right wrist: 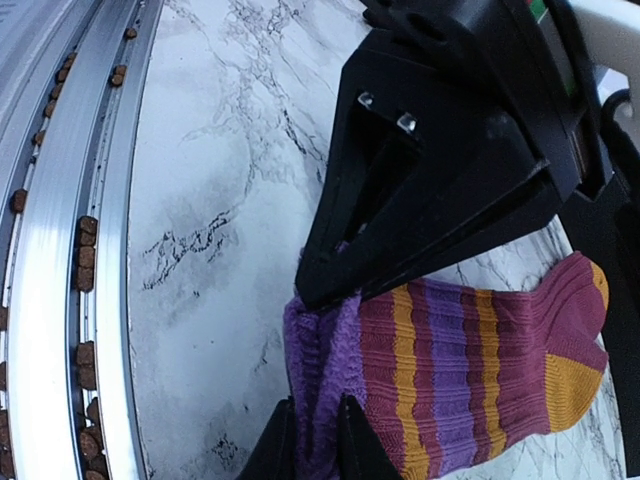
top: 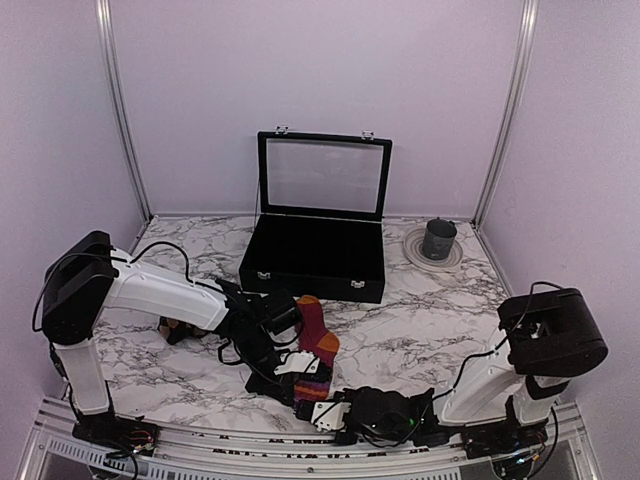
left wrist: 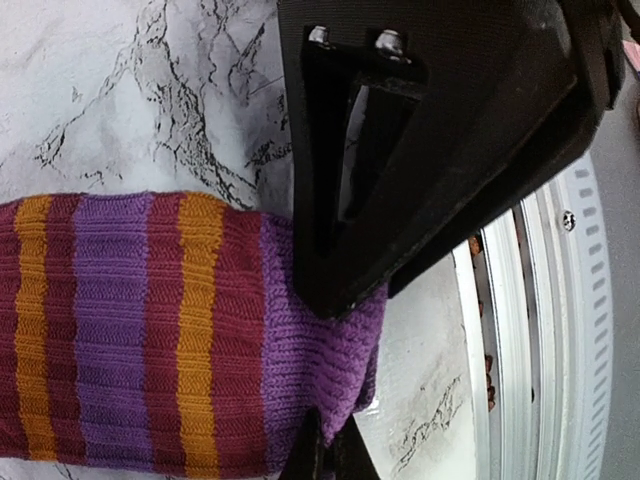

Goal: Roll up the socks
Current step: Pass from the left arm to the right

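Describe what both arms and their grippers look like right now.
Both match. The left arm and right arm have white links, bulky black joint housings and loose black cables looping alongside. The left gripper and right gripper have black wedge-shaped fingers with a triangular cut-out and two silver screw heads at the base.

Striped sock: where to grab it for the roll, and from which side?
Pinch the striped sock by its purple end, coming from the near rail side, one finger over, one under. It lies flat with that thin edge facing the rail, probably easiest to slip between fingers. The left pincer and right pincer both grip there.
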